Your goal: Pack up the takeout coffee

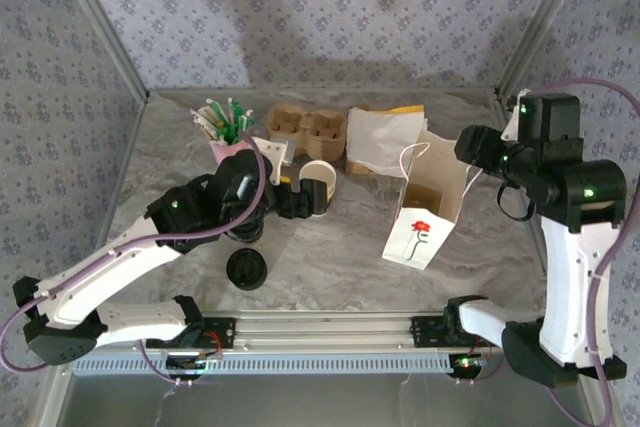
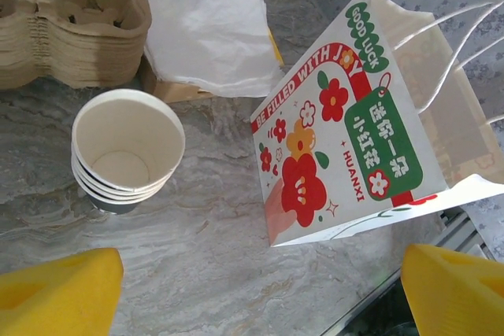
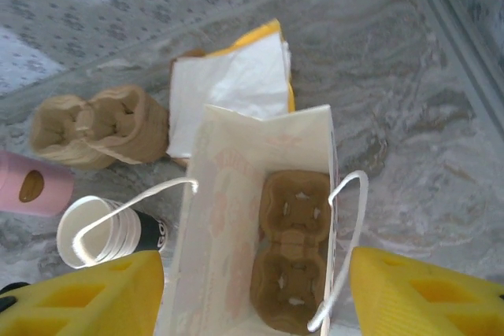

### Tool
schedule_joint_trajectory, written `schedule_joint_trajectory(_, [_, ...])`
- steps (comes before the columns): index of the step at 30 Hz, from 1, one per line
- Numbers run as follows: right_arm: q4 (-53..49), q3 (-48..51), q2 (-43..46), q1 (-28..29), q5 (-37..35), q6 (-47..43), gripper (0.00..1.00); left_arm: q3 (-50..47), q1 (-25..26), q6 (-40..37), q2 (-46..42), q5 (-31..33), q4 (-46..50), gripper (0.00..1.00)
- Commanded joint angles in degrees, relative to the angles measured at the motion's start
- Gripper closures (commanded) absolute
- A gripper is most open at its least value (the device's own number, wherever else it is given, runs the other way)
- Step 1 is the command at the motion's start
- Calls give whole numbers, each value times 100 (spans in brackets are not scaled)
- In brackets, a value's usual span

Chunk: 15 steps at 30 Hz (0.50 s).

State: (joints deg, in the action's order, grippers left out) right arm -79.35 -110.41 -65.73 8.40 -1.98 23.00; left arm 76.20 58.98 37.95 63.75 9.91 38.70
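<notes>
Directly below the right gripper (image 3: 256, 297), between its jaws: upright bag (image 3: 236, 194), cup carrier (image 3: 293, 249) lying inside. Beyond the bag: napkins (image 3: 228, 88), stacked carriers (image 3: 98, 127) to their left. Near the left jaw: cup stack (image 3: 118, 234). Ahead of the left gripper (image 2: 260, 304): cup stack toward its left jaw, bag toward its right, apart from each other.

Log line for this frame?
left gripper: open, by cup stack | right gripper: open, above bag | bag: upright, cup carrier inside
</notes>
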Motion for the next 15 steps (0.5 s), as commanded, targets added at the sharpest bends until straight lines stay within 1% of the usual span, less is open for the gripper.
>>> schedule_joint_trajectory(1, [-104, -235, 46, 383, 77, 46, 34, 596, 119, -449, -34, 610, 437, 8])
schedule_joint_trajectory(3, [-37, -235, 6, 781, 197, 346, 33, 885, 148, -699, -36, 931, 771, 8])
schedule_joint_trajectory(6, [-106, -183, -217, 1565, -59, 746, 27, 1199, 158, -922, -119, 1233, 1115, 8])
schedule_joint_trajectory(7, [-139, -173, -317, 1803, -193, 839, 27, 1235, 153, -951, -171, 1250, 1147, 8])
schedule_joint_trajectory(9, [-139, -169, -462, 2050, -355, 932, 25, 1346, 158, -983, -222, 1115, 1148, 8])
schedule_joint_trajectory(11, [-139, -131, -531, 2055, -247, 948, 24, 1520, 162, -1033, -167, 838, 1153, 9])
schedule_joint_trajectory(15, [-109, -147, -577, 1587, -157, 784, 23, 2078, 184, -1284, 318, 400, 1169, 9])
